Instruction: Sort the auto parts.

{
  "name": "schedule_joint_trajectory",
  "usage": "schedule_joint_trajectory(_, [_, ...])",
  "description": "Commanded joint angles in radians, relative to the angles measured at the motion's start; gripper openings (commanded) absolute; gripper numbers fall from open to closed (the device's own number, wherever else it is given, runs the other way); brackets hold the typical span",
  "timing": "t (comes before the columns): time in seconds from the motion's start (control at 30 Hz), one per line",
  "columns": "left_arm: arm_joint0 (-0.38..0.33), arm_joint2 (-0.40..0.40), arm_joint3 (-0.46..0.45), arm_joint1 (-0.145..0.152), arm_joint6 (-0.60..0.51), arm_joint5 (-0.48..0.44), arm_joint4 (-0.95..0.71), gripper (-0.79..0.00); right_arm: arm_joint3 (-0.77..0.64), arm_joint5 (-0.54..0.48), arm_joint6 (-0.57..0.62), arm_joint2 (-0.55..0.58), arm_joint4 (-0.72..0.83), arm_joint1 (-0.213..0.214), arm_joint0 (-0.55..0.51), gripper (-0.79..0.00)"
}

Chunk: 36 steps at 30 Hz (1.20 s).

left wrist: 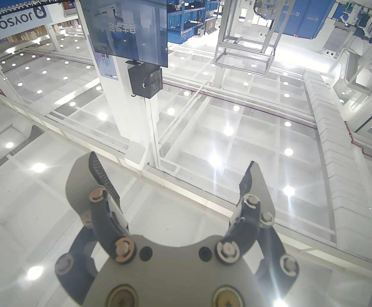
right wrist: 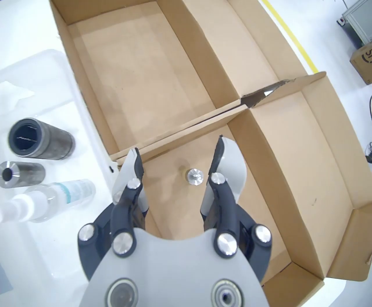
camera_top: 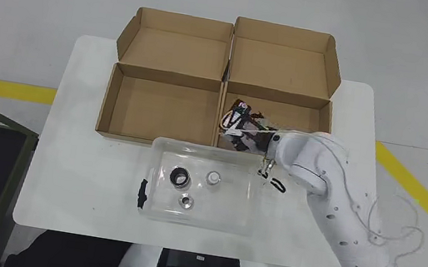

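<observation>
Right gripper (right wrist: 178, 148): we see it over the right box (camera_top: 301, 118), jaws spread apart and holding nothing; it hangs high above the cardboard floor (right wrist: 168, 180).
Small metal part (right wrist: 194, 176): it's sitting on the floor of the right box, between the two spread fingers; it touches neither of them.
Left gripper (left wrist: 172, 160): it points up at the ceiling; its fingers are wide apart with nothing in between.
Clear tray (camera_top: 207, 148): it sits on the white table (camera_top: 66, 161), just in front of both boxes; its far rim is up against them.
Dark cylinder (camera_top: 180, 178): we've got it inside the tray, open end showing in the right wrist view (right wrist: 43, 142).
Small metal sleeve (camera_top: 186, 202): it's in the tray too, just beside the dark cylinder (right wrist: 24, 174).
Spray bottle (camera_top: 213, 177): it's in the tray, on the side towards the right arm; in the right wrist view (right wrist: 58, 194) it is next to the sleeve.
Left box (camera_top: 159, 110): lid folded back; it stands side by side with the right box, walls touching.
Black piece (camera_top: 141, 194): it's at the tray's left edge; we can't tell what it is.
</observation>
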Motion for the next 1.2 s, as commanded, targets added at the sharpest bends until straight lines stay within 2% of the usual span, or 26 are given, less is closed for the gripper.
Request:
schedule_joint_trajectory(0.0, [0.000, 0.000, 0.000, 0.000, 0.000, 0.000, 0.000, 0.000, -0.052, -0.016, 0.000, 0.018, 0.008, 0.007, -0.038, -0.237])
schedule_joint_trajectory(0.3, [0.000, 0.000, 0.000, 0.000, 0.000, 0.000, 0.000, 0.000, -0.260, -0.104, -0.035, 0.106, 0.026, 0.040, -0.198, -0.185])
schedule_joint_trajectory(0.53, [0.000, 0.000, 0.000, 0.000, 0.000, 0.000, 0.000, 0.000, -0.366, -0.173, -0.058, 0.132, 0.043, 0.060, -0.313, -0.139])
schedule_joint_trajectory(0.8, [0.000, 0.000, 0.000, 0.000, 0.000, 0.000, 0.000, 0.000, -0.386, -0.202, -0.089, 0.116, -0.002, 0.071, -0.379, -0.117])
schedule_joint_trajectory(1.17, [0.000, 0.000, 0.000, 0.000, 0.000, 0.000, 0.000, 0.000, -0.310, -0.182, -0.161, 0.059, -0.075, 0.071, -0.379, -0.114])
